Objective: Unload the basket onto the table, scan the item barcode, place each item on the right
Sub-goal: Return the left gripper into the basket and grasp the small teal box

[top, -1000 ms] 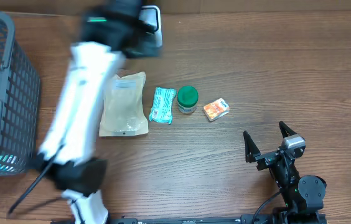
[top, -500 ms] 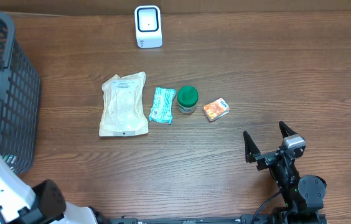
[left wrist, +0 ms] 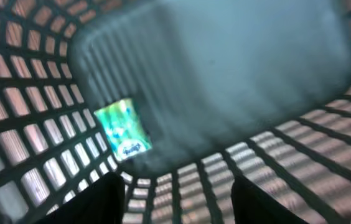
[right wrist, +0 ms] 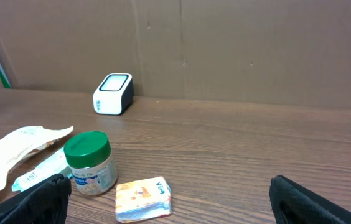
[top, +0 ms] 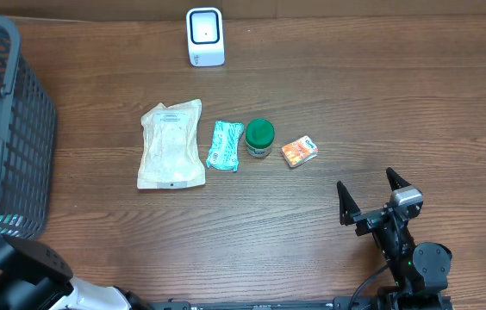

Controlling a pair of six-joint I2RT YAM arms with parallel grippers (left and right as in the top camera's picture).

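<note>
Left arm (top: 28, 274) swung off the scanner (top: 205, 36) over to the basket (top: 19, 129) on the left, left pincer (left wrist: 175, 202) apart over a green packet (left wrist: 122, 129) lying inside, right pincer (top: 365, 182) wide apart near right, pouch (top: 171, 145), teal pack (top: 225, 145), jar (top: 259, 138), orange box (top: 299, 151) in a row on the surface (top: 381, 95)

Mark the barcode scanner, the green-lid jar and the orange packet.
barcode scanner (top: 205, 34), overhead view, middle of its top face.
green-lid jar (top: 259, 133), overhead view, on the green lid.
orange packet (top: 299, 151), overhead view, middle of its upper face.
</note>
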